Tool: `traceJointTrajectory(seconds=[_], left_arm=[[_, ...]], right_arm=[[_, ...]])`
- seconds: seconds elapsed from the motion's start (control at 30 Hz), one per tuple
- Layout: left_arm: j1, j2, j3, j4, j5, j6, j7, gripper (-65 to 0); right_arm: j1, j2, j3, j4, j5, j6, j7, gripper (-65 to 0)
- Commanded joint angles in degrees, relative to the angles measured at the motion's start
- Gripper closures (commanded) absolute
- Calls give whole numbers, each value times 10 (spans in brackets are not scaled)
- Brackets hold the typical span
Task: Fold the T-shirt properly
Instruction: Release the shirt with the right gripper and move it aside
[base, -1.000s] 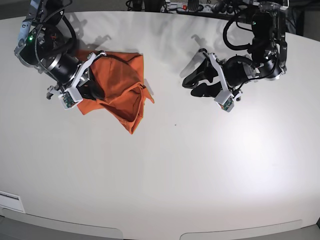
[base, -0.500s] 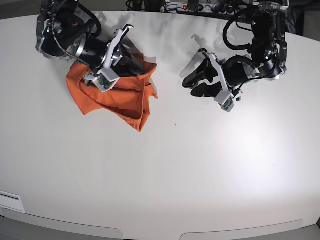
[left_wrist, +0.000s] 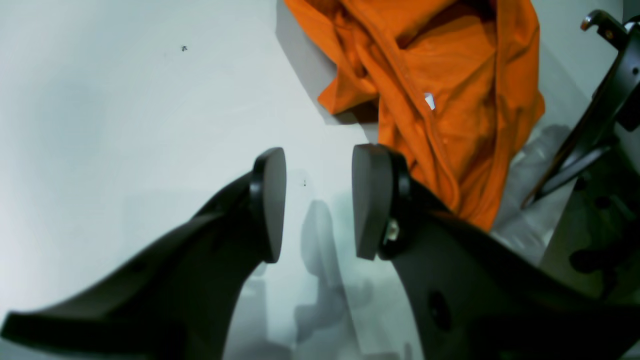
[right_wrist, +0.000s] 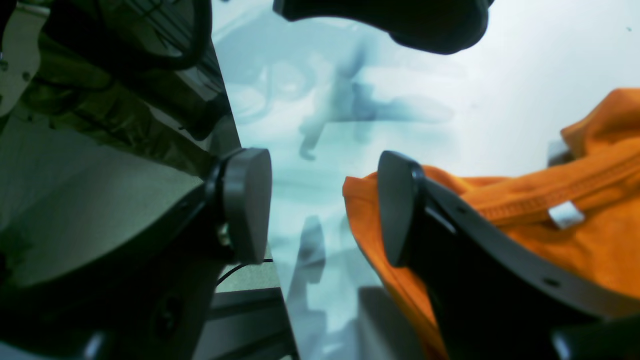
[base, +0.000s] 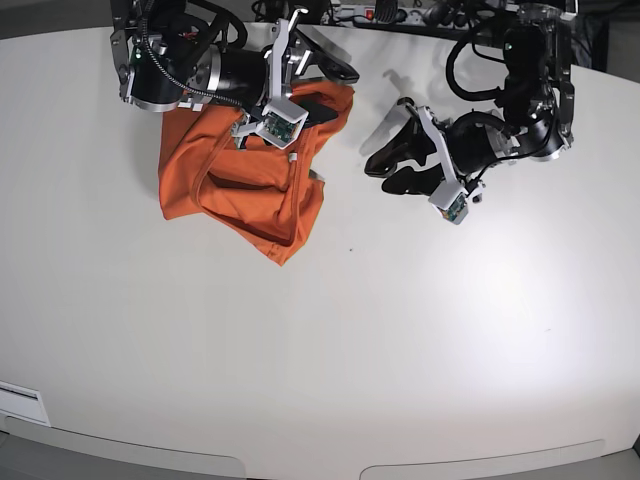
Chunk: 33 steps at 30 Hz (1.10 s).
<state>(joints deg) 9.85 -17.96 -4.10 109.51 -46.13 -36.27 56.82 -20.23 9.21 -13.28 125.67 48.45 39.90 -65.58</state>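
Right gripper (right_wrist: 320, 205): jaws apart, nothing between the pads, bare table (right_wrist: 450, 90) showing through the gap. One finger overlaps the edge of the T-shirt (right_wrist: 575, 235) in view but isn't pinching it. In the base view that gripper (base: 325, 85) sits at the upper middle of the frame, over the shirt's top right corner.

Left gripper (left_wrist: 317, 202): jaws partly open, empty, only table (left_wrist: 125, 125) seen between the pads. It hovers clear of the cloth; in the base view it (base: 390, 160) is right of the shirt, with a bare strip of table between them.

T-shirt (base: 245, 180) is in the upper left of the base frame, flat-ish on the table (base: 400, 340) but bunched. We see overlapping layers, a ridge running down the middle, and a point trailing toward lower centre. In the left wrist view the T-shirt (left_wrist: 440, 100) shows heavy creases along the seam and the white tag (left_wrist: 429, 101) exposed.

Our read on progress: early. No clean rectangle, no squared edges, sleeves can't be told apart from the body. Some layers lie doubled, but that looks like crumpling rather than a deliberate fold.

What's left, as we judge it: spread and flatten the cloth, locate the sleeves and hem, then make the actual folds. Neither arm has hold of the cloth, so the next grab starts from scratch.
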Motion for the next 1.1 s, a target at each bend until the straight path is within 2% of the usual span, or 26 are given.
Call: traceJointTrajectory(seconds=[0.0, 0.07, 0.1, 0.13, 0.17, 0.2, 0.27, 0.3, 0.43, 0.47, 0.53, 0.7, 0.87, 0.97, 1.07], left_arm=[[-12, -3, -1, 10, -14, -6, -16, -241], [-19, -3, -1, 14, -14, -7, -14, -213], [-21, -3, -1, 19, -14, -6, -14, -157], [-21, -3, -1, 26, -14, -6, -14, -68], [-21, -5, -1, 35, -14, -6, -13, 0], [-21, -5, -1, 42, -14, -6, -9, 0], [-21, -5, -1, 54, -29, -17, -8, 0], [-21, -6, -1, 59, -52, -30, -6, 0], [-21, -6, 2, 71, -184, -37, 59, 0], [-21, -5, 7, 73, -207, -37, 76, 0], [-21, -4, 25, 75, -214, -37, 92, 0], [-21, -4, 113, 75, -136, -37, 80, 0], [-21, -4, 206, 75, -17, -37, 26, 0], [-21, -4, 231, 75, 46, -37, 1, 0], [-21, -5, 235, 74, 78, -37, -15, 0]], right_arm=[[12, 0, 2, 21, 14, 1, 14, -360], [27, 0, 8, 40, -2, 1, 14, -359], [32, 0, 15, 50, -12, 1, 15, -354], [36, 0, 25, 59, -23, 1, 15, -330], [39, 0, 38, 67, -35, 1, 15, -284], [41, 0, 53, 73, -47, 1, 16, -214], [48, 1, 90, 77, -85, 1, 35, -30], [49, 1, 112, 77, -107, 1, 56, 0], [48, 12, 204, 76, -186, 1, 162, 0], [49, 21, 223, 72, -189, -1, 177, 0], [50, 45, 250, 58, -186, -1, 200, 0], [85, 107, 250, -30, -163, 1, 206, 0], [143, 144, 214, -163, -148, 1, 206, 0], [179, 165, 184, -238, -148, 1, 206, 0], [204, 178, 151, -289, -136, 1, 205, 0]])
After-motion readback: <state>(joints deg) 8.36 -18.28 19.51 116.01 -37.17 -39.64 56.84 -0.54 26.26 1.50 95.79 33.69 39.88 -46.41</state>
